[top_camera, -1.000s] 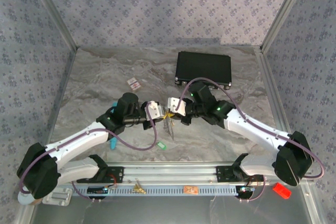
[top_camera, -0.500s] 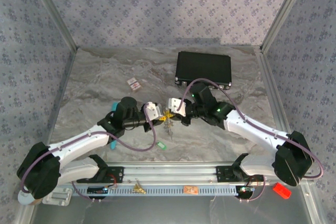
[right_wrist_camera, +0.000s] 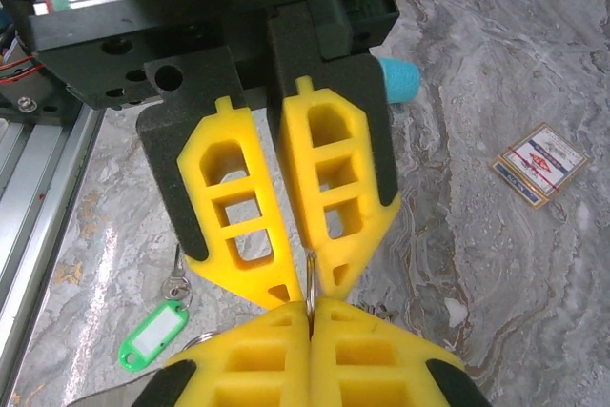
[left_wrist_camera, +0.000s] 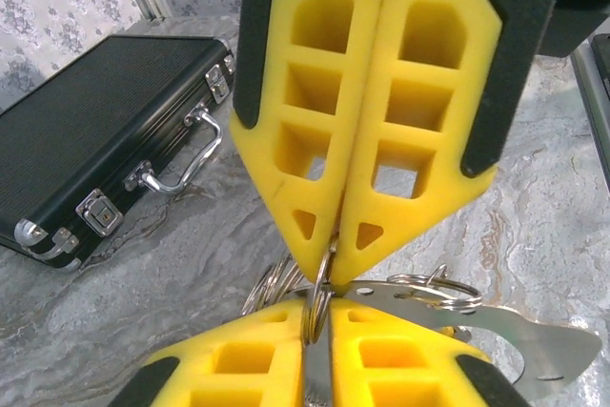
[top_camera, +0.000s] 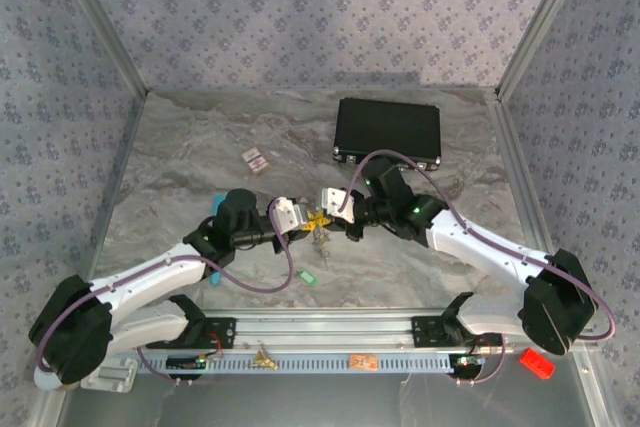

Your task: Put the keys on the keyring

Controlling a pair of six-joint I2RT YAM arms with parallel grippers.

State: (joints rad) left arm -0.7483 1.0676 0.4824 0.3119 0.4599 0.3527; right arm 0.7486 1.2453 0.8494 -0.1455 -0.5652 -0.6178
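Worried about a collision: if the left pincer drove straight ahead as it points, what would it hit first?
Most likely the yellow-fingered right pincer, tip to tip with it, only the right one pinching a thin silver ring between them.

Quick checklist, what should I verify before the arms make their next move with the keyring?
1. Right gripper pinching the keyring: ok, shut on it.
2. Left gripper pinching the same keyring: not ok, still slightly open, tip to tip with the right.
3. Green key on the keyring: not ok, it lies loose on the table.
4. Keyring's split opened for a key: cannot tell, hidden at the pinch.
5. Black case apart from both grippers: ok.
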